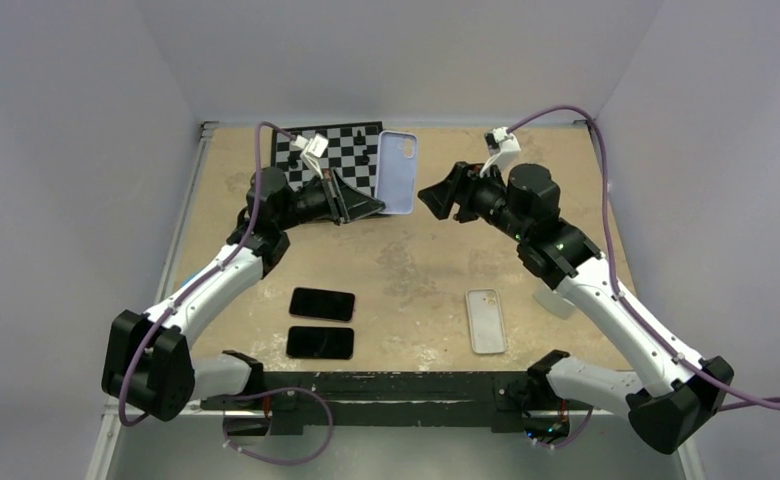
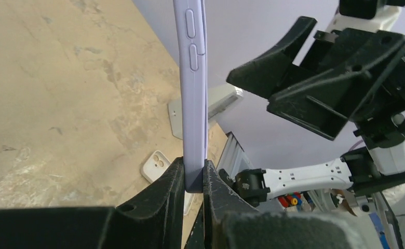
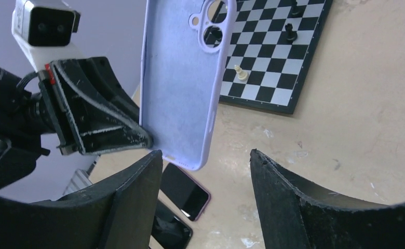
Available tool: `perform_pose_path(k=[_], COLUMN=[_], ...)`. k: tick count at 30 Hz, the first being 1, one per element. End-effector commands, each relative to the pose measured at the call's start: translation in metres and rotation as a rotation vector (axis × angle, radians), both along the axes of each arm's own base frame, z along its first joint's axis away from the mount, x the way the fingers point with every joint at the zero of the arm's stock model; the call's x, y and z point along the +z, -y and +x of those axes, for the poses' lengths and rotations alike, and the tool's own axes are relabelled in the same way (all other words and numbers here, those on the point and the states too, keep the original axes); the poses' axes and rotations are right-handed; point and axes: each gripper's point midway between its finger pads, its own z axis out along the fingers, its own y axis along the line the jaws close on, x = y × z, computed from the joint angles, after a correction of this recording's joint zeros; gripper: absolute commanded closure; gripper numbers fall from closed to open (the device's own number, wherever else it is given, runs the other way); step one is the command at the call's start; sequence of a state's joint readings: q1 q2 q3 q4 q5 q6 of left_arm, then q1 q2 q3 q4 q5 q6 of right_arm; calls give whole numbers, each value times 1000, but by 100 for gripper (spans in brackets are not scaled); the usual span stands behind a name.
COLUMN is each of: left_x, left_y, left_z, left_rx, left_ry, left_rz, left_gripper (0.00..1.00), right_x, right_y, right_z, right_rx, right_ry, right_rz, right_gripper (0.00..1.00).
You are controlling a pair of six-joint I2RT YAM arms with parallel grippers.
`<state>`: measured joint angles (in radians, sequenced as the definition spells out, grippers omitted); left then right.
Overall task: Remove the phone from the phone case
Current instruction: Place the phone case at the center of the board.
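My left gripper [image 1: 376, 207] is shut on the lower edge of a lavender phone case [image 1: 398, 172] and holds it upright above the table's back middle. In the left wrist view the case [image 2: 192, 78] stands edge-on between the fingers of that gripper [image 2: 194, 166]. In the right wrist view the case [image 3: 179, 88] shows its empty inside, and the chessboard shows through its camera holes. My right gripper [image 1: 428, 197] is open just right of the case, not touching it; its jaws [image 3: 205, 155] stand wide apart. Two dark phones [image 1: 322, 303] [image 1: 319, 342] lie flat at front left.
A chessboard [image 1: 336, 150] with a few pieces lies at the back, behind the held case. A white phone case [image 1: 486, 320] lies open side up at front right, with a clear object [image 1: 556, 300] beside it near the right arm.
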<state>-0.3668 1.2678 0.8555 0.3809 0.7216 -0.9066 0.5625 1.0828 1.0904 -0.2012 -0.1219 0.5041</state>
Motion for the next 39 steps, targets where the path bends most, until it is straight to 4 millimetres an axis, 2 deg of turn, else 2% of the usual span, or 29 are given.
perform_pose_path(k=[1, 8, 14, 17, 18, 19, 20, 21, 23, 25, 27, 30, 31, 33, 35, 39], left_x=[40, 39, 39, 38, 37, 37, 34, 32, 25, 20, 9, -14, -15, -13, -7, 10], left_y=[9, 21, 30, 31, 31, 32, 33, 33, 31, 27, 15, -21, -33, -55, -73, -85], left_z=[-24, -34, -43, -44, -44, -45, -45, -43, -39, -35, -25, -4, 2, 10, 14, 13], left_rx=[-80, -144, -190, -191, -196, -200, -200, -190, -162, -122, -27, 203, 270, 381, 468, 501], left_ry=[160, 150, 153, 149, 145, 145, 137, 127, 100, 90, 63, -34, -40, -31, -4, 88], left_rz=[-43, -48, -45, -43, -42, -39, -31, -19, 15, 56, 141, 294, 312, 307, 293, 297], left_gripper=[100, 100, 100, 100, 100, 100, 95, 84, 58, 23, 3, 0, 0, 0, 0, 0], right_x=[18, 23, 10, 9, 8, 8, 7, 6, -1, -10, -19, -40, -49, -68, -93, -163], right_y=[1, -3, 3, 4, 3, 2, 1, 1, 3, 10, 21, 46, 52, 60, 59, 75], right_z=[2, 11, 21, 22, 22, 21, 20, 18, 16, 15, 14, 11, 8, -1, -13, -47], right_rx=[-50, -61, -121, -117, -108, -91, -78, -68, -62, -81, -118, -196, -206, -202, -154, -121], right_ry=[-14, -11, -32, -19, -17, -7, -3, 1, 2, 6, -3, -58, -82, -133, -195, -454], right_rz=[95, 115, 93, 69, 57, 45, 34, 25, -4, -40, -93, -223, -264, -324, -357, -507], right_gripper=[36, 45, 56, 72, 81, 95, 100, 100, 100, 100, 100, 100, 100, 100, 100, 100])
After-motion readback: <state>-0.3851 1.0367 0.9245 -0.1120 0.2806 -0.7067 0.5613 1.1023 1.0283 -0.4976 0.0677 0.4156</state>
